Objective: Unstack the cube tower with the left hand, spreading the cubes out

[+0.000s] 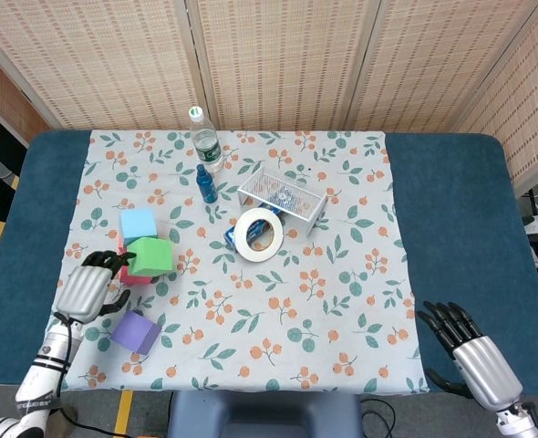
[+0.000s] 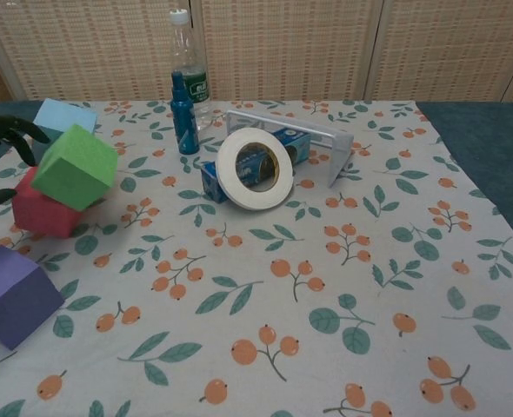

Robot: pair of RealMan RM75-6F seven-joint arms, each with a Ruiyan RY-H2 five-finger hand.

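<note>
The tower has come apart. A green cube (image 1: 150, 255) (image 2: 74, 167) lies tilted on a red cube (image 1: 125, 273) (image 2: 42, 214). A light blue cube (image 1: 138, 224) (image 2: 65, 115) lies on an orange cube just behind them. A purple cube (image 1: 135, 331) (image 2: 13, 295) sits alone nearer the front edge. My left hand (image 1: 91, 287) is at the left side of the red cube, with its dark fingers (image 2: 4, 130) spread beside the green and red cubes and holding nothing. My right hand (image 1: 465, 351) rests open at the front right, off the cloth.
A roll of white tape (image 1: 257, 234) leans against a small blue box, with a white wire basket (image 1: 284, 197) behind it. A blue spray bottle (image 1: 205, 184) and a clear water bottle (image 1: 205, 141) stand at the back. The floral cloth (image 1: 342, 274) covers a blue table.
</note>
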